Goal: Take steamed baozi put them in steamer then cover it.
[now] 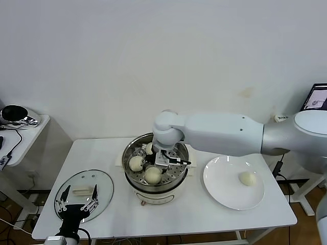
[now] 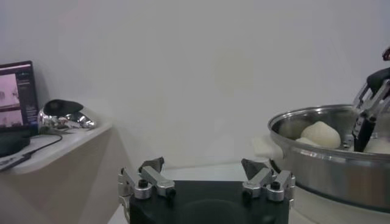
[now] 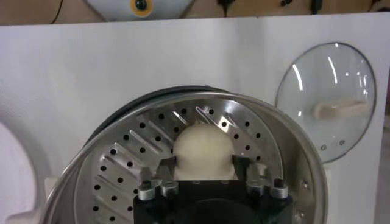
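A: Report the right arm's pose.

B: It reaches across from the robot's right, over the white plate (image 1: pixel 232 196), and bends down at the wrist into the steamer (image 1: pixel 134 179). The right gripper (image 1: pixel 162 157) sits low inside the pot, above the perforated tray (image 3: pixel 122 176).

A: State of its jaws?

B: Spread about a bun's width, one finger on each side of a steamed baozi (image 3: pixel 202 151) that rests on the tray. Whether the fingers actually press on it, I cannot tell.

A: Other buns?

B: Two more lie in the steamer on its left and near sides (image 1: pixel 136 163) (image 1: pixel 153 175). A fourth (image 1: pixel 248 178) remains on the plate, on the worktop (image 1: pixel 102 150) to the steamer's right.

A: Left arm?

B: Idle at the worktop's near left corner. The left gripper (image 1: pixel 77 200) hangs over the near edge of the cover (image 1: pixel 102 186), jaws wide apart and holding nothing. The cover lies flat, left of the steamer.
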### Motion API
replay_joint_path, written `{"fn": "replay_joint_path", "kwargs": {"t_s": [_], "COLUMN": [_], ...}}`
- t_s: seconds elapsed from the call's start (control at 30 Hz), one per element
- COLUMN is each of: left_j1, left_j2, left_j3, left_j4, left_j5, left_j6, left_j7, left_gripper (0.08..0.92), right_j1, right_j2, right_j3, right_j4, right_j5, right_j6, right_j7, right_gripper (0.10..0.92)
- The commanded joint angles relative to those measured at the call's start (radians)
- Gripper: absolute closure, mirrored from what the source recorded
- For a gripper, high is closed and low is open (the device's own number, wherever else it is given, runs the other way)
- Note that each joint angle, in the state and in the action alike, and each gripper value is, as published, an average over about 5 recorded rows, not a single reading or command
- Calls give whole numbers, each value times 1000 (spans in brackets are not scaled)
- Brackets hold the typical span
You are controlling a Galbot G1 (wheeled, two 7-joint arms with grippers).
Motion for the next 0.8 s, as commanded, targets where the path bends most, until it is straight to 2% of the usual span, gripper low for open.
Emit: {"fn": "replay_joint_path", "kwargs": {"t_s": [0.03,0.23,0.4,0.53,0.8], "left_j1": [-3,-8,-10,-14,-16], "left_j2": [4,14,26,33,39], "left_j3": [1,6,9,13,22], "left_j4": [1,3,5,7,8], "left_j5": [-1,-2,-2,-2,5], "left_j6": [2,3,3,4,7], "left_j7": [1,2,3,4,7], "left_gripper": [177,177,177,177,177], "right_j1": [118,178,164,53,-375], "right_j2": [-158,-383,-578,-716,-842], "right_j3": [5,-8,-15,48,381], "right_j4": [60,159,222,231,133], "right_j5": [171,277,285,249,72], "right_j6": [-111,-488,-694,-750,-696], "right_j7": [-73,-109,-50,-12,-16], "right_gripper": [223,203,202,203,203]}}
